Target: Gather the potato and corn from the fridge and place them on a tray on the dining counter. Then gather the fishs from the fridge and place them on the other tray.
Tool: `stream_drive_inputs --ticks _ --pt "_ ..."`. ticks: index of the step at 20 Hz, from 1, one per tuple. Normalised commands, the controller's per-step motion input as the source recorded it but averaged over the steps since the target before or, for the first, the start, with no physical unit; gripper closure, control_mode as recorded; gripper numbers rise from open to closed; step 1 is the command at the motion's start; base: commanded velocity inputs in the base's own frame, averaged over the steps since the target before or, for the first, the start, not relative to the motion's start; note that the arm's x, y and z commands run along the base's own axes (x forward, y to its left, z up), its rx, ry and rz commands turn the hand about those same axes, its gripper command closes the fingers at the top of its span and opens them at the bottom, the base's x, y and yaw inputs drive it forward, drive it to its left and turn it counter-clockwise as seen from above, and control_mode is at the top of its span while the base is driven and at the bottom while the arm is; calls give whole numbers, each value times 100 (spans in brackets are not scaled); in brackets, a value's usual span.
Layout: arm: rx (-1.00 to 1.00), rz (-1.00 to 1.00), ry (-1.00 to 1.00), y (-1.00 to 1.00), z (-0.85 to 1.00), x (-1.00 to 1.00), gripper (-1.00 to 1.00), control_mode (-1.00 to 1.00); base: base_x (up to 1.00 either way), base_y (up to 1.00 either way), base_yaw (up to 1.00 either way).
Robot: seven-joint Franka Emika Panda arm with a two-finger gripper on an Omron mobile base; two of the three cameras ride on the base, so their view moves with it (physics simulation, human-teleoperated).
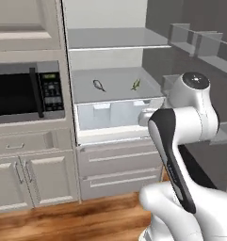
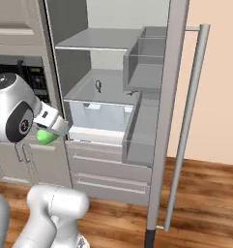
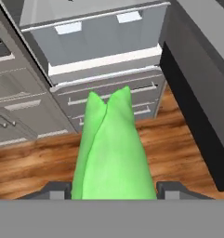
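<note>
- The fridge (image 2: 113, 97) stands open ahead of and above the pincer, its pale grey door (image 2: 173, 111) swung out to the pincer's right with the long silver bar handle (image 2: 188, 126) on the door's outer face and clear bins on its inner side.
- The microwave (image 1: 28, 92), black-fronted, sits in the cabinetry to the left of the open fridge, higher than the pincer.
- A clear drawer (image 1: 117, 115) crosses the fridge interior just under the middle shelf; in the hand view it lies straight ahead of the pincer, above the grey freezer drawers (image 3: 108, 90).
- The wooden floor (image 3: 34, 162) spreads below the pincer, in front of the fridge.
- The middle shelf (image 1: 115, 84) of the fridge is above and beyond the pincer, well apart from it.
- The corn (image 3: 111, 148), a bright light-green cob, is out of the fridge and sits in the pincer, pointing away from the hand toward the freezer drawers; in the right base view a green end of it shows just under the wrist, in front of the lower cabinet.
- The pincer (image 3: 113, 190) is clamped on the corn, one dark fingertip showing on each side of the cob.
- Two fishs rest on the middle shelf, well apart from each other: a dark grey one (image 1: 99, 85) toward the left and an olive-green one (image 1: 135, 84) toward the right, both far above and beyond the pincer.
</note>
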Motion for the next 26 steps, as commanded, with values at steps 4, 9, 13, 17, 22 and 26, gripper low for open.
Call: stream_drive_inputs --ticks 4,9,13,17,22,26 --pt "0 0 0 0 0 0 100 100 -67 7 52" --pt "0 0 0 0 0 0 100 100 -71 9 64" --pt "0 0 0 0 0 0 100 100 -55 0 82" --pt "0 0 0 0 0 0 100 100 -10 18 95" --pt "0 0 0 0 0 0 100 100 -19 36 77" --pt "0 0 0 0 0 0 100 100 -28 71 62"
